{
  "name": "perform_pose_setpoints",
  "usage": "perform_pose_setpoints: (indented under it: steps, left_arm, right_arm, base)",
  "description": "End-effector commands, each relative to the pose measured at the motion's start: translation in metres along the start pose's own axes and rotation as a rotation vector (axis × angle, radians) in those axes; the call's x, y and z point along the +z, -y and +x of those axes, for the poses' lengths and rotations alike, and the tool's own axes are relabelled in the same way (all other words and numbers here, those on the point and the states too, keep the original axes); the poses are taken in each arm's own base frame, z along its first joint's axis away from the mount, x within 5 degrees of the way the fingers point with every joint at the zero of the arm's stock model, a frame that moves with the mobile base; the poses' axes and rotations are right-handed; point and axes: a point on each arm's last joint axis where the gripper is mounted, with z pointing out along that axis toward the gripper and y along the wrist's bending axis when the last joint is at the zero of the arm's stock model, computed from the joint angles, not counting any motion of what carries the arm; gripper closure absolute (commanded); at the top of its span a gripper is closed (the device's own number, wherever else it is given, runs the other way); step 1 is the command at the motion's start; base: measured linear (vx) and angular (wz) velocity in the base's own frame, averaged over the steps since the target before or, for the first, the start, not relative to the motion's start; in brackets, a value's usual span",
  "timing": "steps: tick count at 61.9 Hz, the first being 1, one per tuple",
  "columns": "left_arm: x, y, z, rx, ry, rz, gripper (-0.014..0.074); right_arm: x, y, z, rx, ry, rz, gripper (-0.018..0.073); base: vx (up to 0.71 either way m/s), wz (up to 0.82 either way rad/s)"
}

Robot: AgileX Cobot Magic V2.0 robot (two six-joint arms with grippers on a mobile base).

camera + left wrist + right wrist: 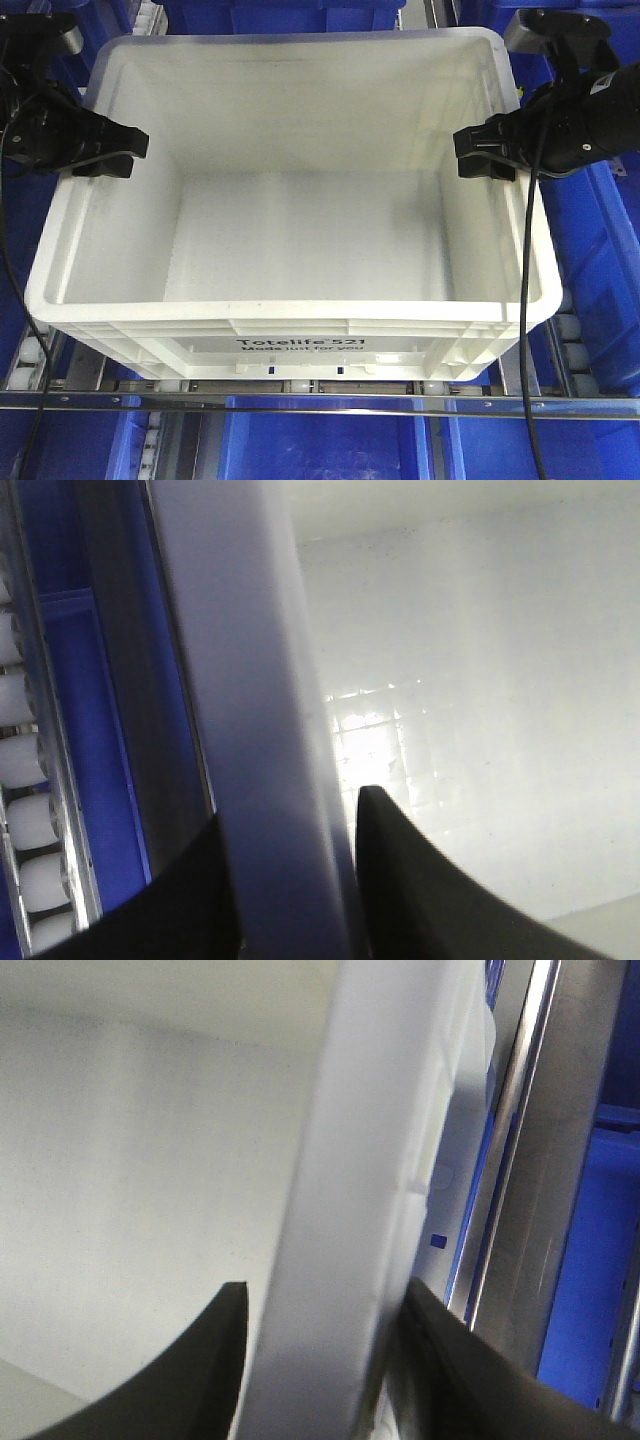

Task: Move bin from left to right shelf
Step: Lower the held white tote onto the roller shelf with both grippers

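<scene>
The bin (300, 240), a large white tote with "Totelife 521" printed on its near side, fills the middle of the front view and is empty. My left gripper (128, 155) straddles its left rim, one finger inside and one outside. The left wrist view shows that rim (250, 680) pinched in my left gripper (290, 810). On the opposite side, my right gripper (468, 155) grips the right rim the same way. In the right wrist view the rim (370, 1110) runs between the fingers of my right gripper (326, 1285).
Blue bins (600, 250) stand close on the right, and more blue bins (320, 450) sit below the front. A metal bar (300, 402) crosses in front of the tote. White rollers (25, 760) and a steel rail (510, 1140) run beside the tote's walls.
</scene>
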Motion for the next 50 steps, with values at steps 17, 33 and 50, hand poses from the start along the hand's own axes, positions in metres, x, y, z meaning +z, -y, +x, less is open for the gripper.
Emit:
perform_pose_setpoints:
  steps: [17, 33, 50]
  left_arm:
    - [-0.016, 0.007, -0.021, 0.017, 0.184, 0.027, 0.0601]
    - [-0.015, 0.007, -0.021, 0.015, 0.189, 0.026, 0.0601]
    - [-0.009, 0.006, -0.021, 0.013, 0.169, 0.026, 0.0601]
  right_arm:
    - [-0.007, -0.003, -0.015, -0.011, 0.107, -0.019, 0.0564]
    - [-0.006, -0.002, -0.018, -0.021, 0.138, -0.007, 0.0564]
    - [0.000, 0.000, -0.018, -0.023, 0.117, -0.007, 0.0564]
  base:
    - [0.00, 0.00]
    - [0.00, 0.00]
    - [0.00, 0.00]
